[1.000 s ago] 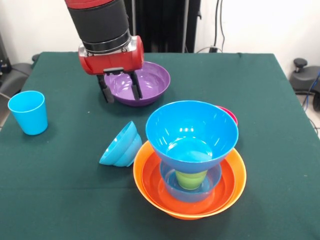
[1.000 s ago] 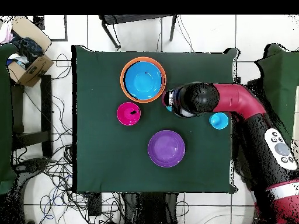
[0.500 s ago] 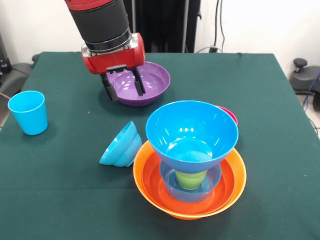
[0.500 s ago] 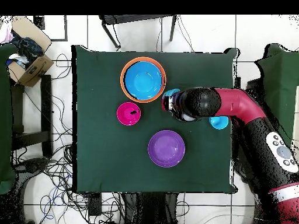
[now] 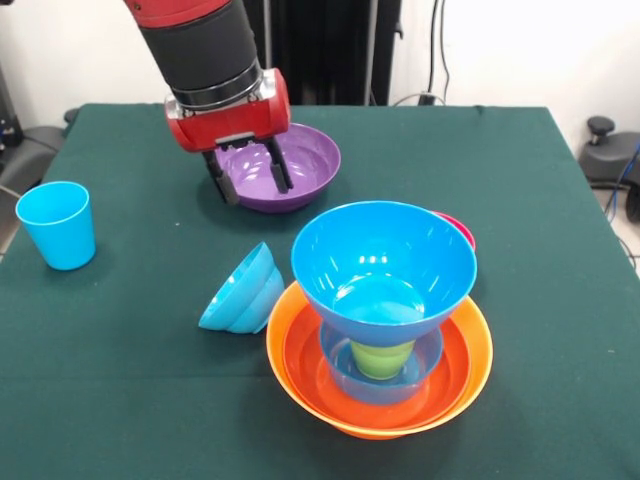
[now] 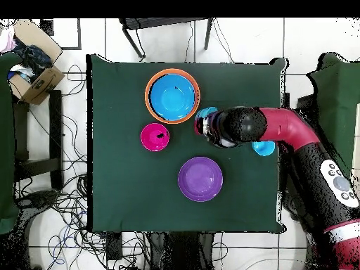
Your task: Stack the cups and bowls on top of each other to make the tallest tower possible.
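Front view: open tool point(image 5: 250, 175) hangs before purple bowl point(image 5: 290, 165) (tower point(image 5: 385, 300) nearer).

On the green table point(image 6: 126, 190), the red and black arm point(image 6: 295, 137) reaches in from the right between the orange-rimmed blue tower point(image 6: 173, 95) and the purple bowl point(image 6: 200, 178), partly covering the light blue cup point(image 6: 265, 148), with the pink-red bowl point(image 6: 155, 136) left of it.

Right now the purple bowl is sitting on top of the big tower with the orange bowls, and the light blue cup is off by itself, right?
Not quite. The purple bowl sits alone on the table, apart from the tower, as the front view shows. A big blue bowl tops the tower. The light blue cup does stand by itself.
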